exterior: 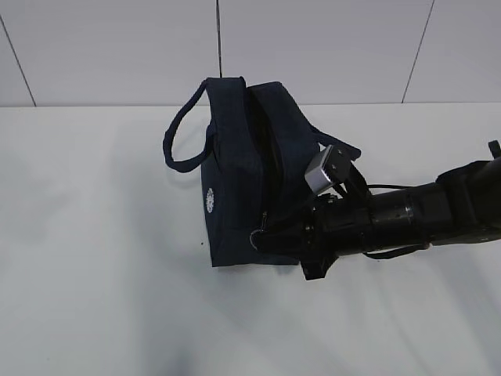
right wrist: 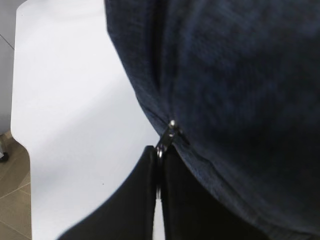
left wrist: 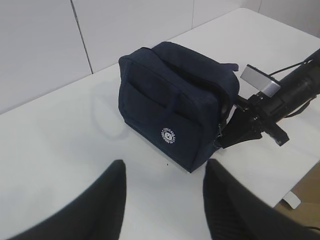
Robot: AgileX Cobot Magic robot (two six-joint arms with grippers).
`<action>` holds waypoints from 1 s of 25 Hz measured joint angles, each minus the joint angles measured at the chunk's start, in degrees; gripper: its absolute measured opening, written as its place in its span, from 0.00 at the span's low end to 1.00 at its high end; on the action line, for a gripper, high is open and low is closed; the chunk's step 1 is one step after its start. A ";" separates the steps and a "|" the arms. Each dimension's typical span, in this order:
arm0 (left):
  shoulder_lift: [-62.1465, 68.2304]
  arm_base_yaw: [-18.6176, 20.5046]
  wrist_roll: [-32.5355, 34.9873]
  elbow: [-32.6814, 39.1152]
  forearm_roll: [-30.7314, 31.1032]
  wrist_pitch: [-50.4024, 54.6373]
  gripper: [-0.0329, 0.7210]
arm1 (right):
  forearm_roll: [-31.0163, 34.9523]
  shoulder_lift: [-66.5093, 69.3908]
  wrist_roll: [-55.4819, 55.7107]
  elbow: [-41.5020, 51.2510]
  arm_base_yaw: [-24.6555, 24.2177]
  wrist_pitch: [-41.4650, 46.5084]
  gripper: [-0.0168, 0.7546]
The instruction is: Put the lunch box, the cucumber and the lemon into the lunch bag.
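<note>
The dark navy lunch bag [exterior: 235, 196] stands on the white table with its round white logo [exterior: 209, 200] facing left. It also shows in the left wrist view [left wrist: 170, 100] and covers the right half of the right wrist view [right wrist: 240, 75]. My right gripper [exterior: 272, 235] is at the bag's lower right corner, shut on the metal zipper ring pull [right wrist: 161, 150]. My left gripper [left wrist: 165, 167] is open and empty, above bare table in front of the bag. The lunch box, cucumber and lemon are out of view.
One loop handle [exterior: 176, 137] hangs off the bag's far left side. The right arm [exterior: 423, 215] lies low across the table from the right. The table's edge and the floor show in the right wrist view [right wrist: 15, 165]. A white wall stands behind.
</note>
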 joint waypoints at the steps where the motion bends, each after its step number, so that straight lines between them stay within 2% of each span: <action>1: 0.00 0.00 0.00 0.00 0.00 0.00 0.52 | 0.00 0.00 0.00 0.00 0.00 0.00 0.05; 10: 0.00 0.00 -0.20 0.00 0.00 0.00 0.52 | 0.00 0.00 0.00 0.00 0.00 0.00 0.05; 18: 0.00 0.00 -0.41 0.00 0.00 0.00 0.51 | 0.00 0.00 0.00 0.00 0.00 0.00 0.15; 25: 0.00 0.00 -0.41 0.00 0.00 0.00 0.51 | 0.00 0.44 0.11 -0.13 0.00 -0.26 0.17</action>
